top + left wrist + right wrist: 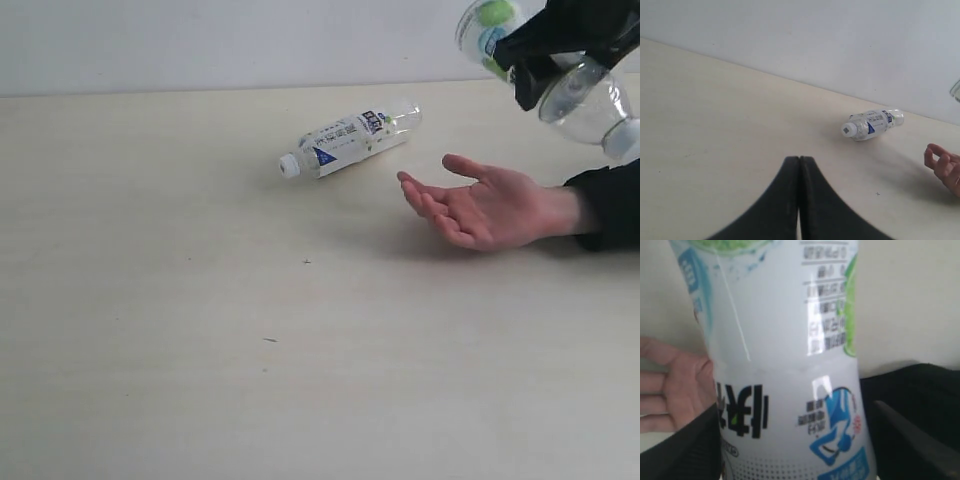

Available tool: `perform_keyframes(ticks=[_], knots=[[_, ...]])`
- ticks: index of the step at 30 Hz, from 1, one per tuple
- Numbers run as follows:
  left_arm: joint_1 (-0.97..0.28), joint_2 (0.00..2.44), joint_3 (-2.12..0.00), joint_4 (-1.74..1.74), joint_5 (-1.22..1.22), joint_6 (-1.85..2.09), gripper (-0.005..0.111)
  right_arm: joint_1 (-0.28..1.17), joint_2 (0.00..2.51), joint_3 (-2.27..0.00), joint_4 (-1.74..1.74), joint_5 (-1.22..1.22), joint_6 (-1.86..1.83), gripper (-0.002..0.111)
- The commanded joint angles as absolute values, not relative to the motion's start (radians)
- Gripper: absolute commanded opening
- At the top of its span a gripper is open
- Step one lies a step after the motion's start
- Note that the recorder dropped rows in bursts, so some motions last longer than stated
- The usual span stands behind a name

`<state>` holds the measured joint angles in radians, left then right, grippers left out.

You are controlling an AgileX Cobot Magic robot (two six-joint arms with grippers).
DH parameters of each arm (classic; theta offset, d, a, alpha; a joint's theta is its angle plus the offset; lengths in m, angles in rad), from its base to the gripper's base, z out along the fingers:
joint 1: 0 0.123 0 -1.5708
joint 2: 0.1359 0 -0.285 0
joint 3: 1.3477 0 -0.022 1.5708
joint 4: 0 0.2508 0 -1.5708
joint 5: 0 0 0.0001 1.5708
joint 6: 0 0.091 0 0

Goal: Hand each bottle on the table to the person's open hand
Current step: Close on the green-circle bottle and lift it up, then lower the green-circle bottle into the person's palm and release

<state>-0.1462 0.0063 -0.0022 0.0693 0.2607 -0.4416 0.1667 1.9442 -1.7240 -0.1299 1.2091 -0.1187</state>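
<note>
Clear plastic lime-labelled bottle (585, 95) sits clamped in my right claw (548, 55), bare open hand (490, 210) below: lower, then release.

The first bottle (350, 140) lies on the table (150, 300) left of the open hand (490, 210), the second bottle (585, 100) above its wrist.

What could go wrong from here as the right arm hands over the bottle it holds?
1. The right gripper holds the lime bottle tilted, up in the air and not yet at the hand. If it let go there, the bottle could miss the palm and bounce.
2. The other bottle lies on its side on the table close to the hand, so a bump could send it rolling.
</note>
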Motion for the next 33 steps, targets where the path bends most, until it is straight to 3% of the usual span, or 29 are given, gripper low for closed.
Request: perform_keyframes(ticks=[1, 13, 20, 22, 26, 33], knots=[[-0.15, 0.0, 0.0, 0.072, 0.256, -0.438, 0.0, 0.163, 1.928, -1.59, 0.0, 1.188, -0.104, 0.0], [-0.15, 0.0, 0.0, 0.072, 0.256, -0.438, 0.0, 0.163, 1.941, -1.454, 0.171, 1.061, -0.155, 0.001], [-0.15, 0.0, 0.0, 0.072, 0.256, -0.438, 0.0, 0.163, 1.971, -1.454, 0.183, 1.137, -0.153, 0.03], [-0.15, 0.0, 0.0, 0.072, 0.256, -0.438, 0.0, 0.163, 1.979, -1.454, 0.183, 1.129, -0.133, 0.049], [-0.15, 0.0, 0.0, 0.072, 0.256, -0.438, 0.0, 0.163, 1.979, -1.454, 0.183, 1.126, -0.132, 0.071], [-0.15, 0.0, 0.0, 0.072, 0.256, -0.438, 0.0, 0.163, 1.975, -1.454, 0.183, 1.126, -0.149, 0.085]])
